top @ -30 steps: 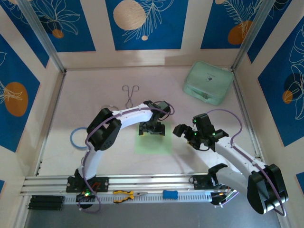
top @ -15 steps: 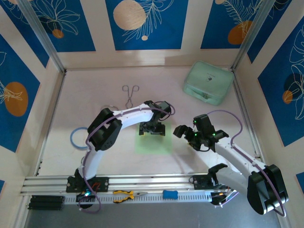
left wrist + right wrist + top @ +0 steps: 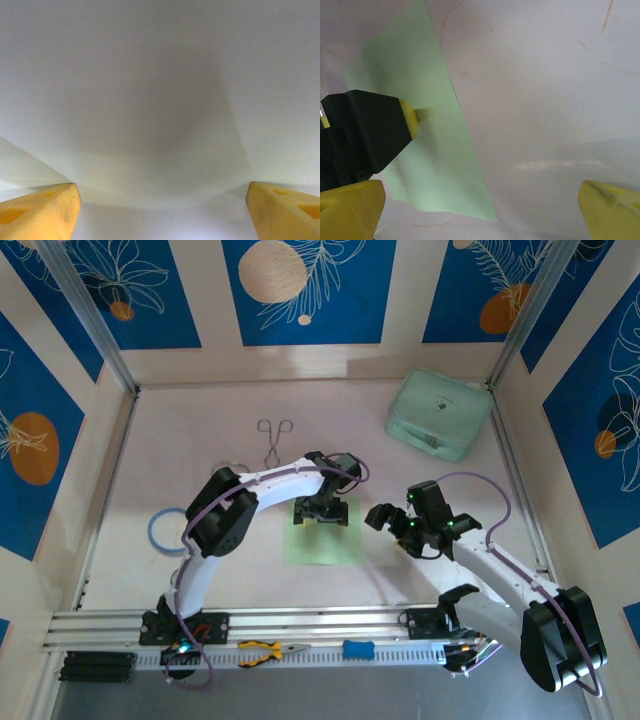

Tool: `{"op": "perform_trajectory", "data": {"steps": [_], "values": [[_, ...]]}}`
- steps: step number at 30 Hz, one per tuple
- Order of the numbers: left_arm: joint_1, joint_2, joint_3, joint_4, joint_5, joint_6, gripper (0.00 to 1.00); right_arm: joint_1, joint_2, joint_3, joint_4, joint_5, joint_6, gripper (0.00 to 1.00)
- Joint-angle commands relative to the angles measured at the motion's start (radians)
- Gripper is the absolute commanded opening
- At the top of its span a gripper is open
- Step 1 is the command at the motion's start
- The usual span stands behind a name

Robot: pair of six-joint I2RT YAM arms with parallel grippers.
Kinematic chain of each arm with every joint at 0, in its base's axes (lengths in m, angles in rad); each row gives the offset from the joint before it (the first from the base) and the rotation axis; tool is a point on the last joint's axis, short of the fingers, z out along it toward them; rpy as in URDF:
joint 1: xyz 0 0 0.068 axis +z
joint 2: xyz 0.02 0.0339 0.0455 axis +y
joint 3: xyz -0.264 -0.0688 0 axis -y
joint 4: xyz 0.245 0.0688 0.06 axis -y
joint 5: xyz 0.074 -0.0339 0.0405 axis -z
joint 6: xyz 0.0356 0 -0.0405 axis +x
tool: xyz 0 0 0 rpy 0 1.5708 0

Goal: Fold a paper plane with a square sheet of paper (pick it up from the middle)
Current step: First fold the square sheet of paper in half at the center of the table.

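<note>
A: Spotting the square sheet of paper [image 3: 322, 538] flat on the table [image 3: 200, 470], dead centre between the arms, not a fold in it yet.

B: Hovering right over its far edge with the left gripper [image 3: 320, 512], jaws spread wide, pinching nothing. From the right wrist view, catching one yellow fingertip [image 3: 409, 117] down at the green surface. Touching or just above, hard to call.

A: And parked just off the right-hand edge with the right gripper [image 3: 385, 517], spread as wide as can be, empty too.

B: Expecting featherweight stuff here. Thin, floppy, no stiffness to speak of. Likely to skate across that smooth top rather than lift.

A: So no scooping at a flat edge. Better to press down near the middle, bunch up a small ridge, then nip that ridge.

B: Agreed. Going easy on the squeeze as well: creases for good, tears if dragged.
</note>
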Motion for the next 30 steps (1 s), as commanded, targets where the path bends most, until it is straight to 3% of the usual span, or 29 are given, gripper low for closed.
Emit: {"op": "perform_trajectory", "data": {"steps": [1, 15, 26, 30], "values": [[-0.025, 0.054, -0.010, -0.009, 0.012, -0.003, 0.87, -0.004, -0.025, -0.004, -0.023, -0.016, 0.013, 0.99], [-0.032, 0.041, -0.002, -0.006, 0.000, 0.016, 0.84, -0.005, -0.039, -0.007, -0.023, -0.018, 0.025, 0.99], [-0.032, -0.041, -0.039, 0.046, -0.033, 0.073, 0.65, -0.003, -0.043, 0.014, -0.040, -0.003, 0.029, 0.99], [-0.020, -0.131, -0.123, 0.161, -0.007, 0.101, 0.58, -0.003, -0.042, 0.027, -0.063, 0.011, 0.030, 0.99]]}}
